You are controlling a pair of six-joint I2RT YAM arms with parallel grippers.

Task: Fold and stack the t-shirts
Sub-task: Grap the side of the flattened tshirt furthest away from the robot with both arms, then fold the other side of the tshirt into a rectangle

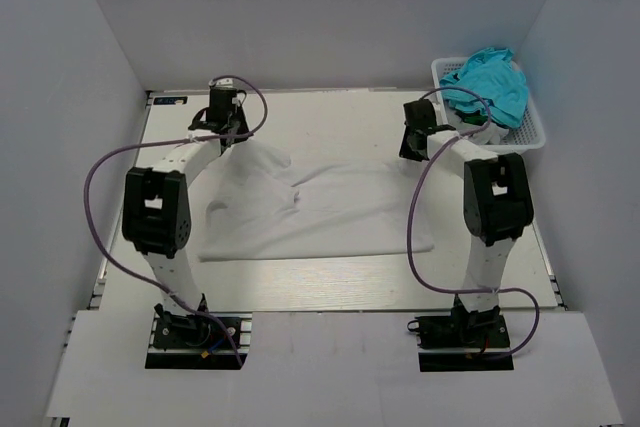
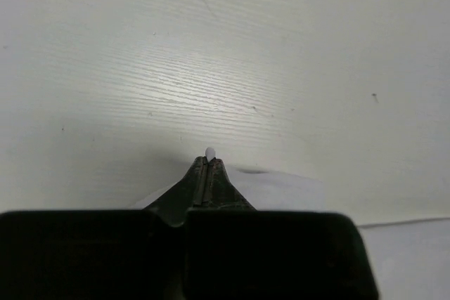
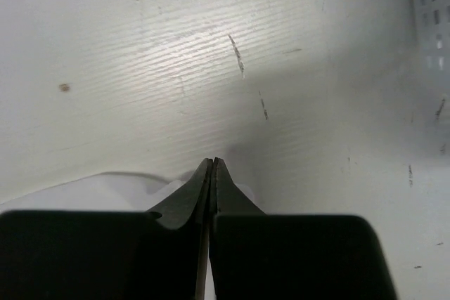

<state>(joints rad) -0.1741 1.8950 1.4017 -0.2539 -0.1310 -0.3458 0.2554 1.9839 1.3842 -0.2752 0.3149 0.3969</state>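
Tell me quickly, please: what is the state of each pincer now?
Left pincer: closed, pinching the white t-shirt.
Right pincer: closed, apparently on the same t-shirt's edge.

White basket [image 1: 525, 140] — table's [image 1: 330, 127] far-right corner.

Left arm [image 1: 158, 209], right arm [image 1: 496, 202]: white tubular links; boxy black joint housings, each with a small pale cut-out.
Left base [image 1: 195, 335], right base [image 1: 466, 339]: black mounting blocks on dark plates, with small wires showing.
Left cable [image 1: 88, 192], right cable [image 1: 411, 222]: purple, one per arm, in a loose loop.
Left end effector [image 2: 209, 161], right end effector [image 3: 213, 164]: broad matte-black body; two dark tapered fingers [image 2: 223, 189] with scuffed, worn edges.
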